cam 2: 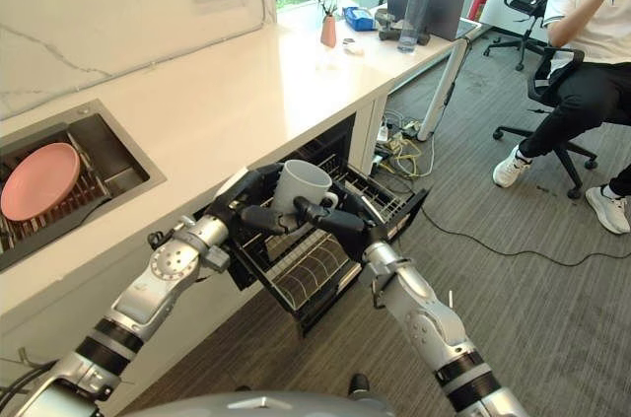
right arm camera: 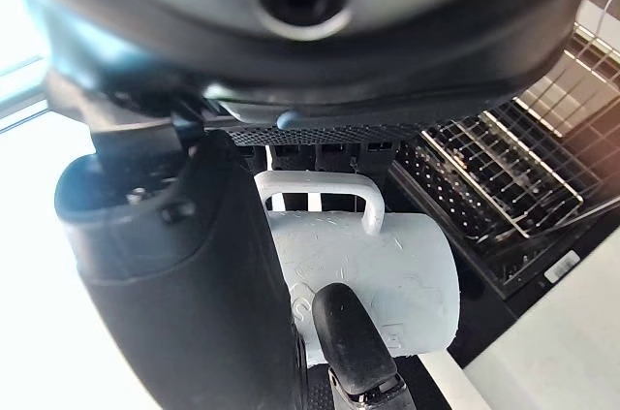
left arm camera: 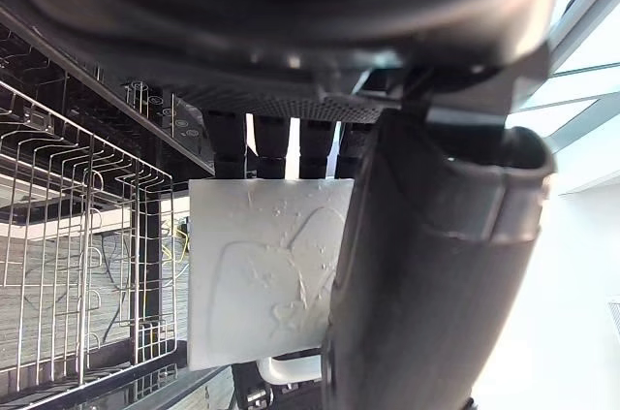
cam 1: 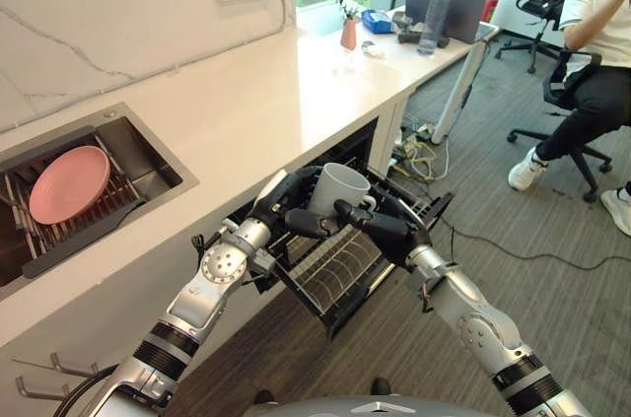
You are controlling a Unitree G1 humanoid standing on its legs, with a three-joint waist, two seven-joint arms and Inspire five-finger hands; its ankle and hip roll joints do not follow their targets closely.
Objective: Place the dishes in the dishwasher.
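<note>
A white mug point(cam 1: 338, 188) hangs upright over the pulled-out dishwasher rack point(cam 1: 340, 274), held between both hands. My left hand point(cam 1: 283, 208) wraps its fingers round the mug's side from the counter side, thumb across the front. My right hand point(cam 1: 392, 229) grips it from the other side, at the handle. In the left wrist view the mug point(left arm camera: 262, 274) shows between the fingers and thumb point(left arm camera: 436, 265). The right wrist view has the mug point(right arm camera: 387, 279) and its handle point(right arm camera: 320, 187) against the fingers. A pink plate point(cam 1: 69, 183) leans in the sink's drying rack.
The sink point(cam 1: 148, 156) is sunk into the white counter point(cam 1: 276, 92) at left. A desk with a laptop, bottle point(cam 1: 434, 13) and flower vase point(cam 1: 348, 31) stands beyond. A person point(cam 1: 592, 62) sits on an office chair at far right. Cables lie on the carpet.
</note>
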